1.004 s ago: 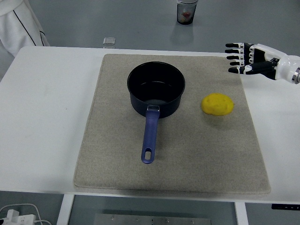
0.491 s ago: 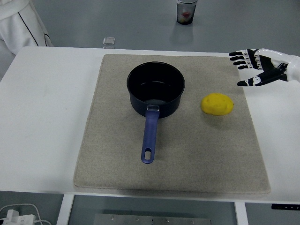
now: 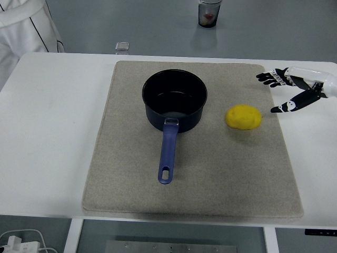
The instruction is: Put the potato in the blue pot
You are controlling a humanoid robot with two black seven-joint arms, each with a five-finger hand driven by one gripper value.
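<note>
Here the yellow potato (image 3: 244, 117) lies right of centre in the frame, on the beige mat (image 3: 126, 179) that covers most of the white table (image 3: 47, 132). The right hand (image 3: 296, 89) comes in from the right edge at upper right, hovering above the mat's upper right corner and the bare table beside it. Its fingers (image 3: 269, 77) are spread wide and hold nothing, with the thumb (image 3: 287, 105) reaching down and left, apart from the rest. The potato sits to the lower left of that hand, near the thumb's tip but clear of it, with no finger touching it.

The blue pot (image 3: 175, 100) stands upright at the frame's centre, just left of the potato with a strip of mat between them. Its interior looks dark, and its blue handle (image 3: 167, 157) points toward the bottom of the frame.

At top centre, beyond the table, a clear cup (image 3: 210, 13) stands on the grey floor. A small clear object (image 3: 122, 47) sits at the table's far edge, and a person's white sleeve (image 3: 26, 23) shows in the upper left corner.
</note>
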